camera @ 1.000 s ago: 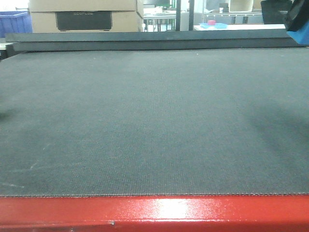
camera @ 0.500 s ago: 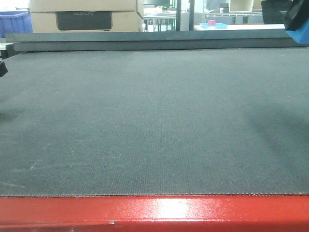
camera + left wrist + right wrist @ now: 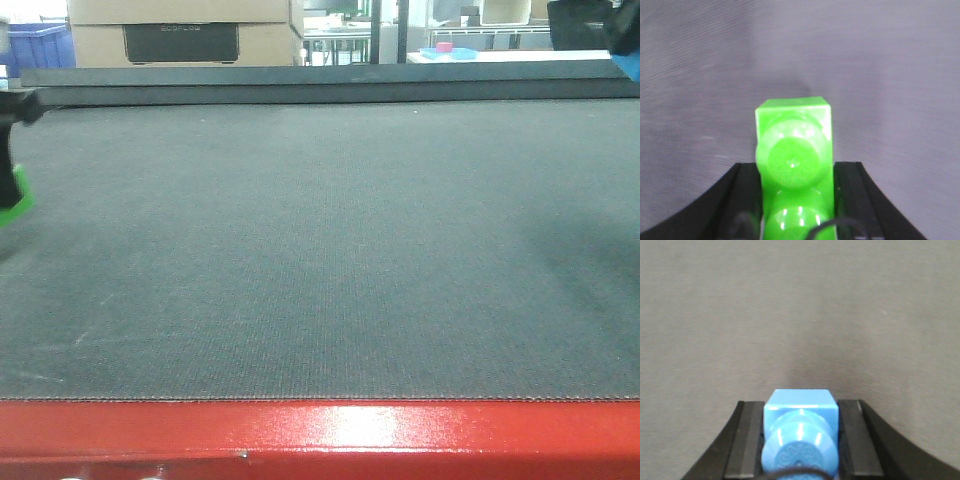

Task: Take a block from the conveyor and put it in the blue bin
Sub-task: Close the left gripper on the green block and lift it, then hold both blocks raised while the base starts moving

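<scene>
Inside right gripper (image 3: 800, 412), block (image 3: 799, 402) clamped, over conveyor (image 3: 800, 315)

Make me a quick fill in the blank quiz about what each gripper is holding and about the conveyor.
The toy brick in the left gripper is ___.
The block in the right gripper is ___.
The near frame edge of the conveyor is ___.
Missing words: green, blue, red.
</scene>
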{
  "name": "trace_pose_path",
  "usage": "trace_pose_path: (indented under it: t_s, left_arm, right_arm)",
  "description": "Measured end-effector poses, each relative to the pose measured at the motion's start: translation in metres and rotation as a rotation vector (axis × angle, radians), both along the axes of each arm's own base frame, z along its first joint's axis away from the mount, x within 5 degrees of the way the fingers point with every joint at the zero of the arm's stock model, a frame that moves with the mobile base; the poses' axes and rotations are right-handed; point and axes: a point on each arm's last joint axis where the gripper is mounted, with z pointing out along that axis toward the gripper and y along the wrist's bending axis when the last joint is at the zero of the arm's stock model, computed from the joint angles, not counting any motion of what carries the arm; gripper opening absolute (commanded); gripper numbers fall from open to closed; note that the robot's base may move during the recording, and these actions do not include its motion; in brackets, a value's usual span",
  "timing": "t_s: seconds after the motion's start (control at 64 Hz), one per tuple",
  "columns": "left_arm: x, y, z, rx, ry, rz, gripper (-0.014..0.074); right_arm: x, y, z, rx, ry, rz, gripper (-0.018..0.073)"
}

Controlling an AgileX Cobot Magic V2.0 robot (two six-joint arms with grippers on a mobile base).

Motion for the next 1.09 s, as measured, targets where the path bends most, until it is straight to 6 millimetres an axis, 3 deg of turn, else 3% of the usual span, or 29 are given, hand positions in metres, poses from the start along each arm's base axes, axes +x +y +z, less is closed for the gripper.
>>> trace_pose_path:
  t_s: [0.281, 0.438, 0.641, 0.844, 1.094]
  left_arm:
    - [-0.047, -0.012, 0.040, -0.019, -0.164, -0.027, -0.0111]
    - [-0.081, -0.010, 0.067, -0.026, -0.283, -0.028, -0.0111]
    - [-0.126, -0.006, 0.111, -0.039, -0.477, -0.027, -0.0111]
    - [-0.174, -0.002, 0.150, -0.040, -0.671, -0.028, -0.0111]
    - [-0.206, 0.001, 0.167, -0.042, -0.780, -0.028, -0.0111]
  right_arm:
    - [-0.020, -0.012, -0.034, -0.059, 0.039, -0.007, -0.0153]
    - [-0.039, -0.017, -0.036, -0.055, 0.020, -0.007, -0.0153]
    - [-0.062, -0.023, -0.009, -0.018, -0.125, -0.010, -0.0153]
    - [-0.085, -0.029, 0.034, 0.029, -0.311, -0.013, -0.0153]
    - [-0.101, -0.034, 0.081, 0.018, -0.445, 0.009, -0.0153]
